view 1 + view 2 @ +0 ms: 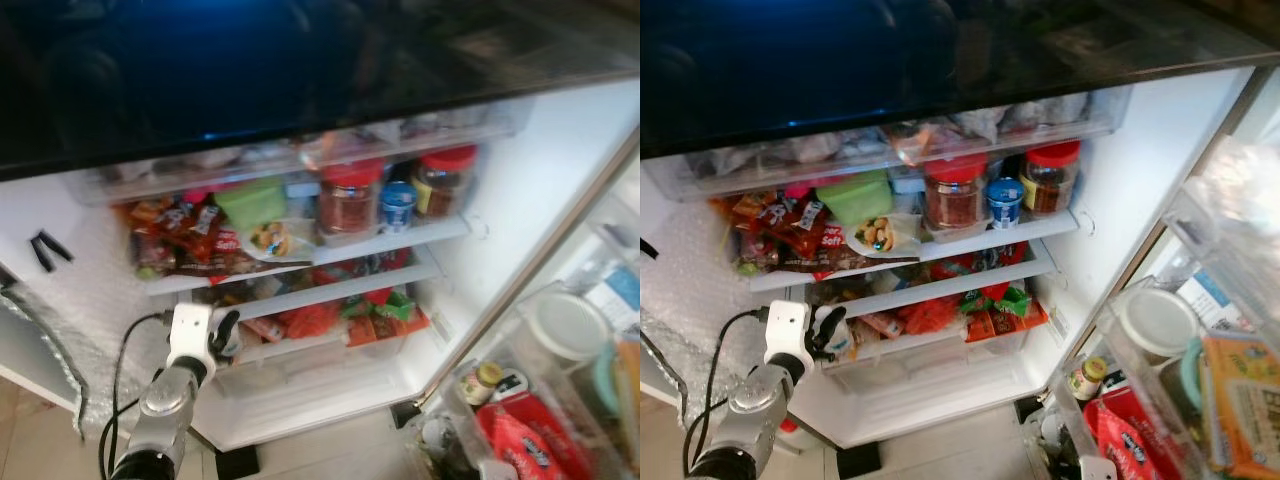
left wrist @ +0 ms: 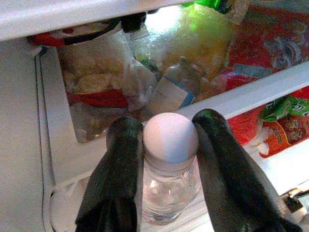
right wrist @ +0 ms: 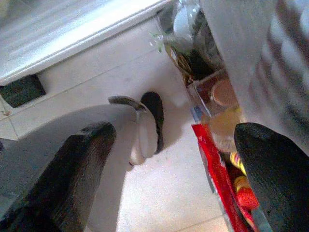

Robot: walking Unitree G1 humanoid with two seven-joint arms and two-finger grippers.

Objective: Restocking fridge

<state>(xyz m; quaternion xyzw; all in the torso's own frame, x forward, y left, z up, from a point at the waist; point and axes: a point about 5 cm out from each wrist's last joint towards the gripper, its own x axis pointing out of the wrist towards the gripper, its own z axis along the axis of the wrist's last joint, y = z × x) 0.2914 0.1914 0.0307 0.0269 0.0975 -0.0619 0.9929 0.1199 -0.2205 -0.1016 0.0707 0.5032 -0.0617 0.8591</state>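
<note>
Bottle (image 2: 170, 164) going into fridge (image 1: 470, 250).
Held by left gripper (image 2: 166, 145), clamped on the white cap so no slipping, low by the bottom shelf (image 1: 300, 350) where a free spot waits. Right gripper (image 3: 174, 164) spread apart, hanging idle over the floor (image 3: 159, 193).

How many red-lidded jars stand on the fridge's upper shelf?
2: one red-lidded jar near the shelf's middle, beside the green container; the other red-lidded jar at the right end, past the small blue-capped tub. More may be hidden behind.
</note>
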